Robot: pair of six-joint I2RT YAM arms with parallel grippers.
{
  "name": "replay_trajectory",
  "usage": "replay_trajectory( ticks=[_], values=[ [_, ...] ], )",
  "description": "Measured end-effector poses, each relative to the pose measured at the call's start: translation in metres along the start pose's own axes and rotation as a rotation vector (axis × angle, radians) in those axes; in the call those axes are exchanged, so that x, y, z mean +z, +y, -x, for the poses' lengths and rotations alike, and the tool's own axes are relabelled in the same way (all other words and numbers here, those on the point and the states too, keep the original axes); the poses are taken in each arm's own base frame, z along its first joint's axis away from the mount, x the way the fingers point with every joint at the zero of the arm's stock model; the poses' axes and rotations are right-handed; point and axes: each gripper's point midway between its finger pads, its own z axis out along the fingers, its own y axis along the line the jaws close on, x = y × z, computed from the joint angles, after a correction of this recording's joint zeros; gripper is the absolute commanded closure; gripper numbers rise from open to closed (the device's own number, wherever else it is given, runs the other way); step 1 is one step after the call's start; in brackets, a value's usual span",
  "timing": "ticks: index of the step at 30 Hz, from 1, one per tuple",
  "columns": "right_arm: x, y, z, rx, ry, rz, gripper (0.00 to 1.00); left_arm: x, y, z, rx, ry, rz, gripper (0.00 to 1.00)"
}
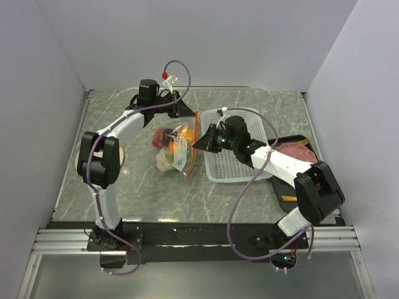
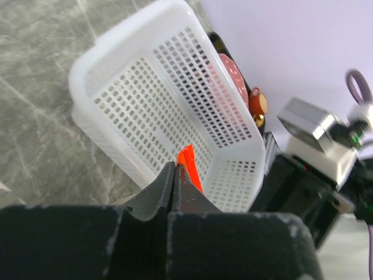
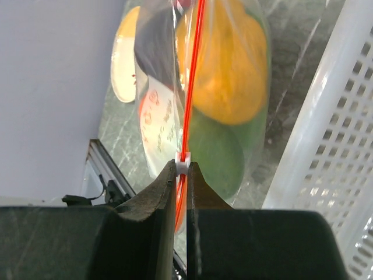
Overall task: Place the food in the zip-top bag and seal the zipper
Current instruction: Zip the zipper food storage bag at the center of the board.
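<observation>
Now the bag (image 1: 174, 149) sits mid-bench, just left of the white basket (image 1: 240, 163). We see the toy food bunched inside its clear plastic: a red pepper (image 1: 163, 134) at the far side and a pale cauliflower (image 1: 164, 162) nearer the arm bases. From the right wrist, the orange (image 3: 230, 70) presses against the film, with the green mango (image 3: 215, 151) below it and a dark ball (image 3: 154, 46) to the left.

The zipper (image 1: 189, 163) runs along the bag's right edge, on the basket side, as a thin orange-red line between the two arms. The left jaws are pressed together on its far end; in the left wrist view a short red tip pokes out from between them. The right jaws pinch the strip partway along, right at a small white slider (image 3: 182, 163), and the line runs straight away from them. We cannot tell whether the mouth is sealed along its whole length.

Past the basket, at the right edge of the bench (image 1: 124, 187), a black tray (image 1: 307, 138) carries a pink slab (image 1: 293, 151). A yellow stick (image 1: 288, 198) lies near the right arm's elbow.
</observation>
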Motion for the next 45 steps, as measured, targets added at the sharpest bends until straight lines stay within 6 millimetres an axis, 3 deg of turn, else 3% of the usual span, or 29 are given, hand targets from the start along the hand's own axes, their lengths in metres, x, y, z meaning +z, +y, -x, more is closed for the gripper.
replay_trajectory(
  ticks=[17,45],
  values=[
    [-0.008,0.012,-0.031,-0.018,0.018,-0.104,0.93,-0.011,0.010,0.014,-0.024,-0.079,0.134,0.99],
    [-0.017,0.033,-0.088,-0.040,0.143,-0.081,0.93,-0.018,0.018,0.020,-0.044,-0.112,0.191,0.99]
  ],
)
